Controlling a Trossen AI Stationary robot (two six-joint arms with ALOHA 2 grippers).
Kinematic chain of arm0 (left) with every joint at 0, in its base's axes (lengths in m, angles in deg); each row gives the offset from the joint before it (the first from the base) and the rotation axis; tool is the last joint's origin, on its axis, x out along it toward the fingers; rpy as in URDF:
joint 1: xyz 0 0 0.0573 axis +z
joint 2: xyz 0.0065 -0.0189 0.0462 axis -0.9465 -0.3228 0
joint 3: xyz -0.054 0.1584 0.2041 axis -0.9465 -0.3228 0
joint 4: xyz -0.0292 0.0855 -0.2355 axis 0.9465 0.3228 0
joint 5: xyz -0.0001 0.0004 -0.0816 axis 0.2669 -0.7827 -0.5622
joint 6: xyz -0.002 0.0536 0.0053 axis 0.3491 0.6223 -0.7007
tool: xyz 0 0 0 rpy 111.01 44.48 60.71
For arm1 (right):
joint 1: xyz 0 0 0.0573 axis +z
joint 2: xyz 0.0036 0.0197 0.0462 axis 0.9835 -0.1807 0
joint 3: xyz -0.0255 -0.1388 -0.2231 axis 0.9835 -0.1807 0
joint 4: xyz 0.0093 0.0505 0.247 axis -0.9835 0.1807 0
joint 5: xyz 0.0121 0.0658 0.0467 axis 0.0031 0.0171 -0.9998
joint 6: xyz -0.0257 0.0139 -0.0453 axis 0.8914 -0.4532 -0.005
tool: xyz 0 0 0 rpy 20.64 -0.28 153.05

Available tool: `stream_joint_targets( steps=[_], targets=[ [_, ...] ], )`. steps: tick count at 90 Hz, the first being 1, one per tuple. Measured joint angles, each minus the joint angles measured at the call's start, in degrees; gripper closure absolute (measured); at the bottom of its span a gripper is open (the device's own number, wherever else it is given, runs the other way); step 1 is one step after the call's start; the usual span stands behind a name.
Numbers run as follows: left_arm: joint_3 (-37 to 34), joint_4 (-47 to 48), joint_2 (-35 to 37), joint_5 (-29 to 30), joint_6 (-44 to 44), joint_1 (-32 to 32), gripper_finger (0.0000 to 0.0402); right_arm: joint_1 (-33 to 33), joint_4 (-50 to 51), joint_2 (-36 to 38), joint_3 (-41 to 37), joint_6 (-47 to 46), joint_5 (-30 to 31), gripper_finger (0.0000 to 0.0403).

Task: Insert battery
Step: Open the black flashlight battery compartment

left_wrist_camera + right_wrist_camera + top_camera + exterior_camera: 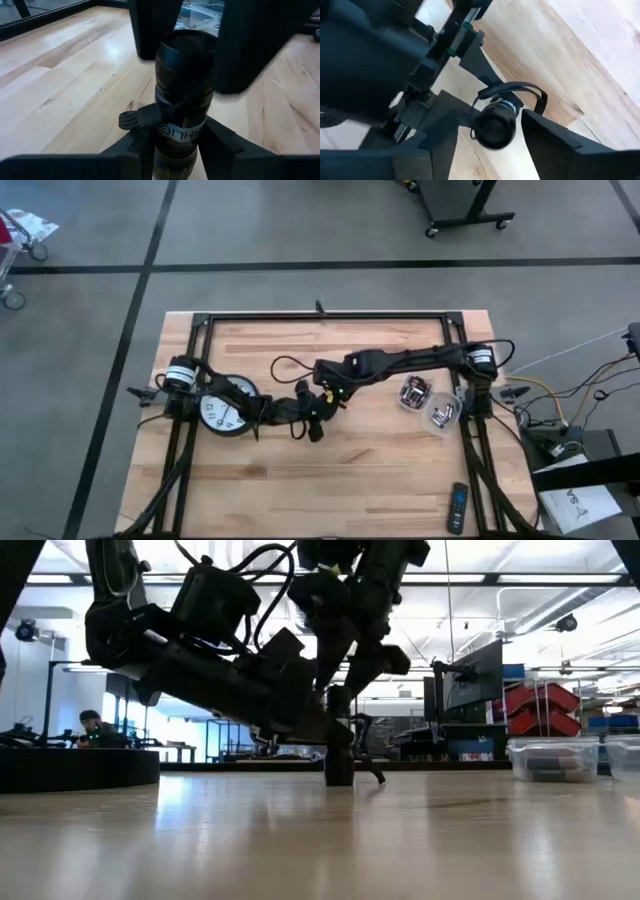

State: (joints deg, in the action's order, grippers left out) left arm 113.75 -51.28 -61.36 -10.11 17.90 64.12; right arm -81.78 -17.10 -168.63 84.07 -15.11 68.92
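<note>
left wrist view alone shows flashlight [181,100] lettering, left end effector [175,150] gripping.

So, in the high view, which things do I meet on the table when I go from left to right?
Wall clock → flashlight, where the left gripper and the right gripper meet → first clear plastic container → second clear plastic container → remote control.

The flashlight [180,100] is a black cylinder with a wrist strap [520,90] looping off its side and a pale band of lettering around the body. It stands upright on the wooden table [380,470], near the middle, its dark round end facing up.
</note>
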Motion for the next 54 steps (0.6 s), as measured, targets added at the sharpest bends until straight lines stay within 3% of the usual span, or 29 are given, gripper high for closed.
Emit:
stream_joint_targets(
  steps=[36, 54],
  targets=[
    [0.0, 0.5, 0.0, 0.0, 0.0, 0.0, 0.0299, 0.7, -0.2, -0.3, 0.0, 3.7, 3.1, 0.0296],
    [0.1, 1.2, 0.0, -0.1, 0.4, 0.0, 0.0302, 0.8, 0.8, -0.3, 0.2, 6.8, 2.7, 0.0301]
  ],
)
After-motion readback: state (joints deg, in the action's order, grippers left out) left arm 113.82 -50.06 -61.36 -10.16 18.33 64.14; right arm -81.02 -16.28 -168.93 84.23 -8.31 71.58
